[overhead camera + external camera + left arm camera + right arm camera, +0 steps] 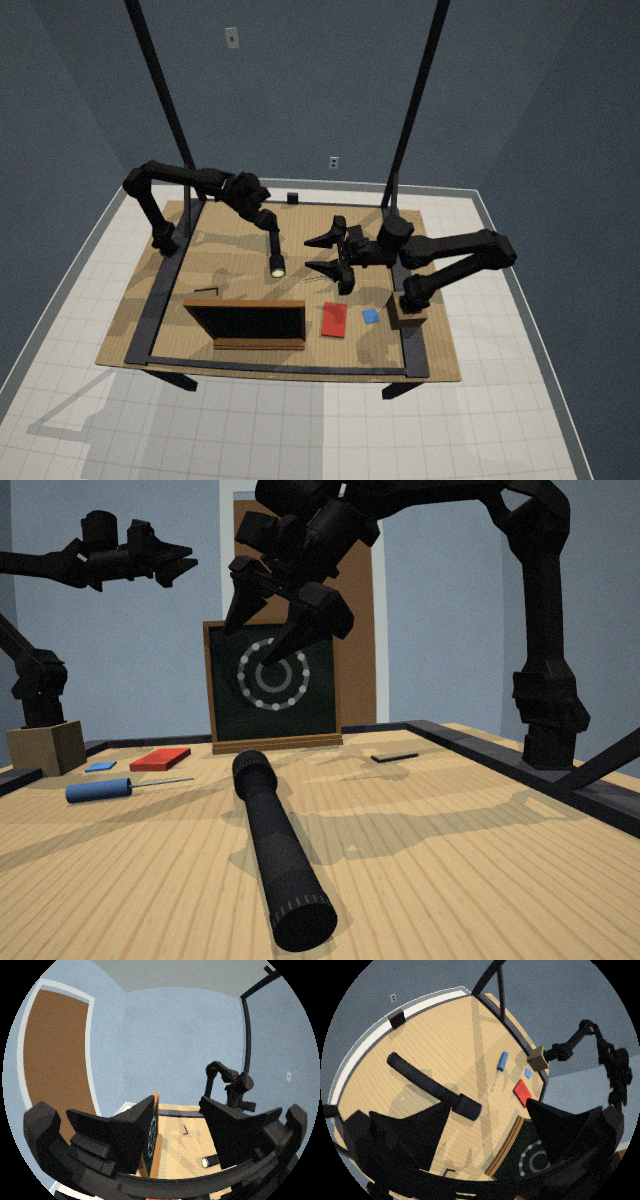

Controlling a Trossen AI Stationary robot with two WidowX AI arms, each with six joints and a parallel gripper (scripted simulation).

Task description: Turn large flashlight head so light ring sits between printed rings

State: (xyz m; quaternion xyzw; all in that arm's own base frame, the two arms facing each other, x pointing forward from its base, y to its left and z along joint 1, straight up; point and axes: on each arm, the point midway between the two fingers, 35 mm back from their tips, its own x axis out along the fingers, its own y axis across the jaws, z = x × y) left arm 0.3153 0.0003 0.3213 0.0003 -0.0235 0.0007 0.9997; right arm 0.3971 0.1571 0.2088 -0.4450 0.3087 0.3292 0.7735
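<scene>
Large flashlight (276,253) (283,849) (210,1161) (427,1085): laid on its side on the table top, its lit head pointed towards the board and its tail turned away
Board (253,321) (320,702) (149,1152) (517,1152): left standing upright in its wooden frame, in front of the flashlight head and apart from it
Light dots (306,672) (522,1164): cast over the outer printed ring, rather than in the gap between the two rings
Right gripper (271,225) (246,648) (242,1105) (489,1103): opened fully, with nothing held; pointed downward above the flashlight and clear of it
Left gripper (305,253) (194,556) (178,1099) (622,1111): opened a little past halfway, with nothing held; raised above the table top and aimed across it
Blue-handled screwdriver (98,790) (503,1061): laid on the table top, its handle mostly hidden by the left arm in the top view
Red block (333,319) (160,759) (522,1093): laid flat beside the board, between it and a small blue square (370,315) (100,766) (528,1073)
Hex key (206,289) (395,757) (185,1130) (449,1170): laid near the board, on the side away from the red block
</scene>
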